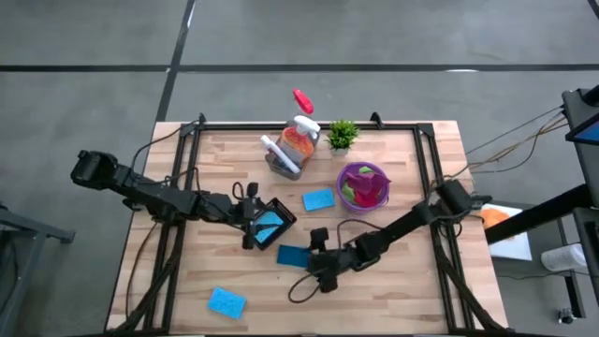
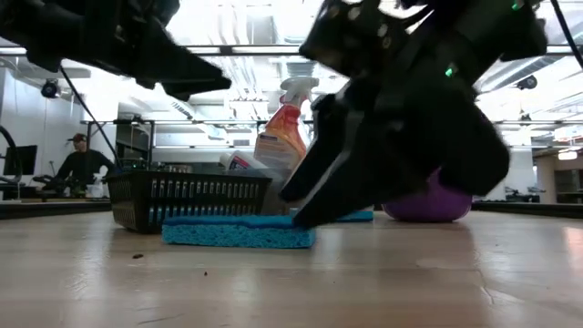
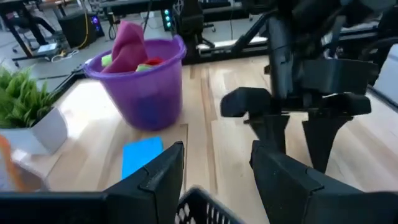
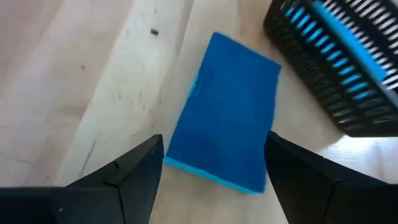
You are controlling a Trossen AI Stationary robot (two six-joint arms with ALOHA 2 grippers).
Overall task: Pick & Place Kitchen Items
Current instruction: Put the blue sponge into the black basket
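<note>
I work at the table (image 1: 412,281). My left tool (image 1: 251,217) hovers well above the black basket (image 1: 272,223), which already holds one blue sponge; the fingers (image 3: 155,180) stand apart with nothing between them. My right tool (image 1: 321,270) hovers low over the target sponge (image 4: 227,137), which lies flat on the table just beside the basket. Its fingers (image 4: 124,171) are spread, one on each long side of the sponge, pinching nothing.

Procedure, as I judge it:
1. Keep the right tool centred so both fingers clear the long edges.
2. Lower until the fingertips reach the table surface.
3. Close across the short width; the sponge looks soft, so expect it to compress.
4. Avoid the basket wall, which lies close to one corner of the sponge.

View differences:
- The high view alone shows the whole layout: the purple bowl (image 1: 363,184) of cloths, the spray bottle (image 1: 299,139), a sponge (image 1: 318,199) near the bowl and another sponge (image 1: 226,301) near the front edge.
- The low view alone shows how thin the sponge (image 2: 239,232) is, and that it lies flat.
- The right wrist view alone shows finger alignment.
</note>
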